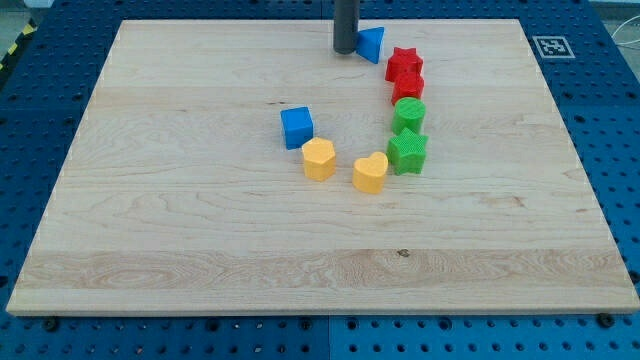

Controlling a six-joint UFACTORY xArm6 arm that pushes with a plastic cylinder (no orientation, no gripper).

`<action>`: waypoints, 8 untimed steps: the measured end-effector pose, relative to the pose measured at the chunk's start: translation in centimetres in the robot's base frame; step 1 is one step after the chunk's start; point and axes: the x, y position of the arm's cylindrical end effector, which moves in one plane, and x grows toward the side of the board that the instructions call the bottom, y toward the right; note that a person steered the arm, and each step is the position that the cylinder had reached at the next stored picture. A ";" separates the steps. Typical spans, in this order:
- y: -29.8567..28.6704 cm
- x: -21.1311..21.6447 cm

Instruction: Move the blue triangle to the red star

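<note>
The blue triangle (pixel 372 43) lies near the view's top, just up and left of the red star (pixel 403 63), with a small gap between them. My tip (pixel 345 49) stands right against the blue triangle's left side. The dark rod comes down from the view's top edge.
A red block (pixel 409 86) sits just below the red star. Below it come a green round block (pixel 409 113) and a green star (pixel 407 151). A yellow heart (pixel 370 172), a yellow hexagon (pixel 318 159) and a blue cube (pixel 297 127) curve round to the left. All lie on the wooden board (pixel 200 230).
</note>
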 end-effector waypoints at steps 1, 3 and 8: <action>2.1 0.0; 2.6 -1.2; 4.0 -1.3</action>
